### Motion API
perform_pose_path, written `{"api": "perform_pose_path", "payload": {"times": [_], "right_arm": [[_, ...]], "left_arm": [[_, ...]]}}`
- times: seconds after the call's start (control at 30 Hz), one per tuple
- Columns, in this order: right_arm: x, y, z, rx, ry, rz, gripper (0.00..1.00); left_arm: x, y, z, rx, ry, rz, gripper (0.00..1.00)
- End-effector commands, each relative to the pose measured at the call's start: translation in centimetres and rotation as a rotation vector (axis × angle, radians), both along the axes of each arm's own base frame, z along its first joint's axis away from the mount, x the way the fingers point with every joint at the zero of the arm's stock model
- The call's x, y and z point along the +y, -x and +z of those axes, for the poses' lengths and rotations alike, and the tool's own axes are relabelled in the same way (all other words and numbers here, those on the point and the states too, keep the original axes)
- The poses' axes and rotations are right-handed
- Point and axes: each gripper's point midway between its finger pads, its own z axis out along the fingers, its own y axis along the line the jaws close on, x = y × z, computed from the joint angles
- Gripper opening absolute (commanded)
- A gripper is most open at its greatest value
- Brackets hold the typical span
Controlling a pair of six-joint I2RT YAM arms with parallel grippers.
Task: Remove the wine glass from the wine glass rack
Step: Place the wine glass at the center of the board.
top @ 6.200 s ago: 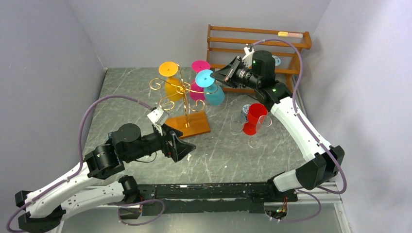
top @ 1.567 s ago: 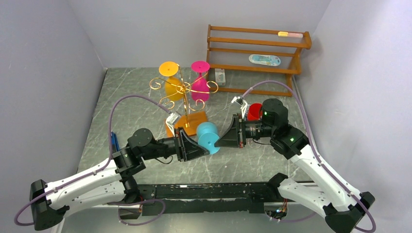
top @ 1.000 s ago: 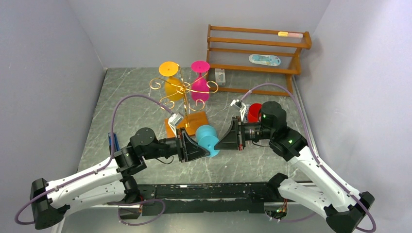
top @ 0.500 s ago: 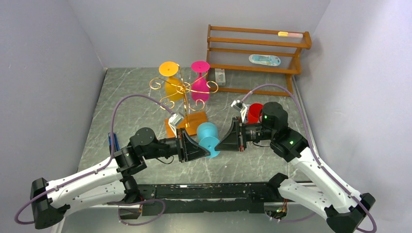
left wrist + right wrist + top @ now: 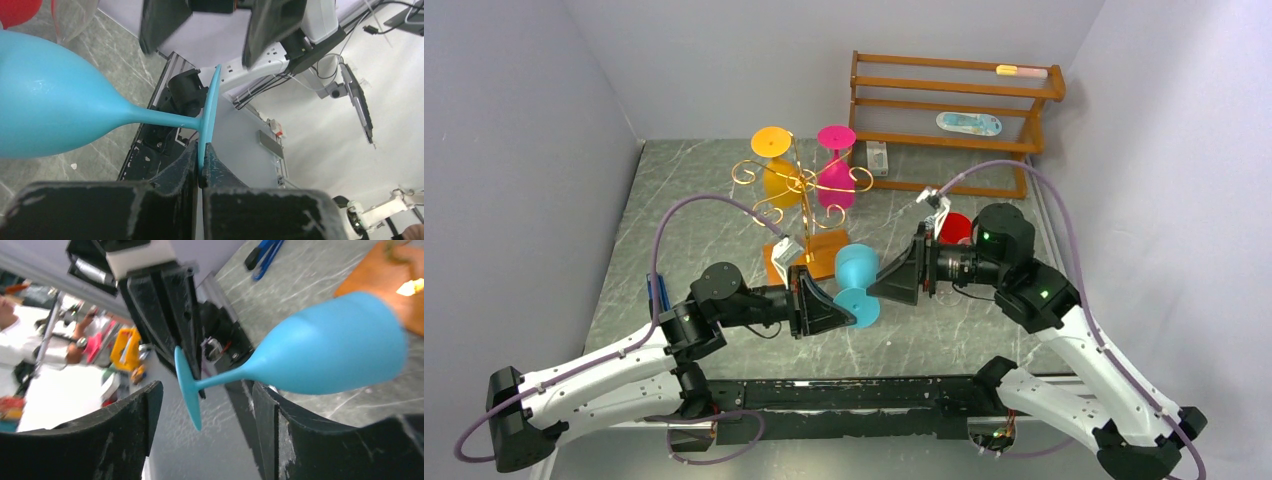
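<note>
Blue glass [image 5: 856, 267]: a plain wine glass, off the rack; it hung on its side in the air over the near middle of the tabletop; its bowl pointed toward the rack's wooden base, its foot toward the near edge.
Left pincer [image 5: 201, 162]: closed tight on the rim of the glass's foot; in the left wrist view its two black fingers [image 5: 185, 170] met on the thin blue disc.
Right pincer [image 5: 206, 390]: spread wide; its fingers [image 5: 125, 425] stood on either side of the stem and foot, touching neither; it had hold of nothing.
Rack [image 5: 801, 186]: a gold wire stand with curled arms; it stood upright on an orange-brown wooden base, left of the tabletop's middle.
Orange glass [image 5: 771, 143] and pink glass [image 5: 835, 137]: both hung upside down from the rack's arms, feet uppermost.
Red glass [image 5: 952, 227]: on the tabletop toward the right edge; partly hidden behind the right arm.
Shelf [image 5: 954, 100]: brown wooden slats at the far right corner; a white and blue item [image 5: 969, 123] lay on one slat.
Tabletop [image 5: 704, 230]: grey, veined like marble.
</note>
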Motion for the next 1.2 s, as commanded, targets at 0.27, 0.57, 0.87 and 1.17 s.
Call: {"api": "perform_pose_path", "payload": {"times": [0.27,0.57,0.87,1.17], "right_arm": [[-6.0,-8.8,-0.6,-0.070,0.261,-0.632,0.84],[-4.1,-8.4,3.4,-0.058,0.133,-0.548,0.86],[-5.2,-10.0,-0.9,0.128,0.086,-0.346,0.84],[-4.6,-7.4,-0.9,0.163,-0.027,-0.118,0.73]], "left_arm": [[1.0,0.7,-0.3,-0.229,-0.032,-0.050,0.05],[1.1,3.1,-1.6,-0.305,-0.012,-0.204,0.05],[2.1,3.7,-2.3,-0.482,-0.036,-0.252,0.05],[2.3,3.6,-3.3,-0.573,-0.065,-0.275,0.05]]}}
